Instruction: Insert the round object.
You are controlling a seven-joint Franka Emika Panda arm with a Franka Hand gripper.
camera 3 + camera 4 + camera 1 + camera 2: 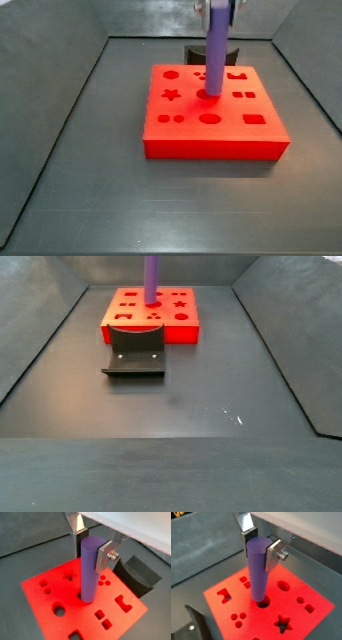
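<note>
Purple round object [89, 567] is just above the red block's [214, 140] round hole, your gripper [261, 543] clasping its top. A side view shows the fixture [134, 356], below the block; bare floor surrounds it

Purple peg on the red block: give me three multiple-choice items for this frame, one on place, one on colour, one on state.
1. Where is the peg's lower end?
A. Just above a round hole near the middle of the red block
B. On the grey floor beside the block
C. On top of the fixture

2. What colour is the fixture?
A. Red
B. Dark
C. Purple

3. How does the peg stand in relation to the gripper?
A. Lying flat, away from the gripper
B. Upright, with its top between the fingers
C. Tilted against the fixture, gripper absent

Answers:
1 A: both wrist views show its base just above a round hole in the block's top.
2 B: a side view shows it dark against the grey floor.
3 B: both wrist views show it vertical, with silver fingers at either side of its top.
</note>
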